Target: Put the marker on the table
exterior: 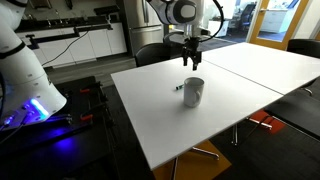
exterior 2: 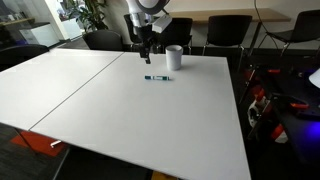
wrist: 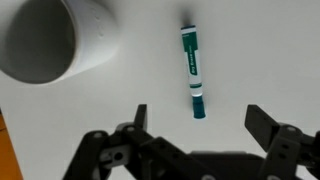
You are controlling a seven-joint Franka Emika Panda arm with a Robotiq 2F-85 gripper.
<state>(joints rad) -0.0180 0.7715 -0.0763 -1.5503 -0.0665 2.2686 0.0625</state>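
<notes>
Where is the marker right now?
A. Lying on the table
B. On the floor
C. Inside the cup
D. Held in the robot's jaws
A: the marker lies flat on the white table beside the cup, and the jaws above it are open and hold nothing.

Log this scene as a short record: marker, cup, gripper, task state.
marker: lies flat on the table, not held
cup: upright beside the marker, not touching it
gripper: open, empty, raised over the table near the marker
task state: marker is on the table
</notes>
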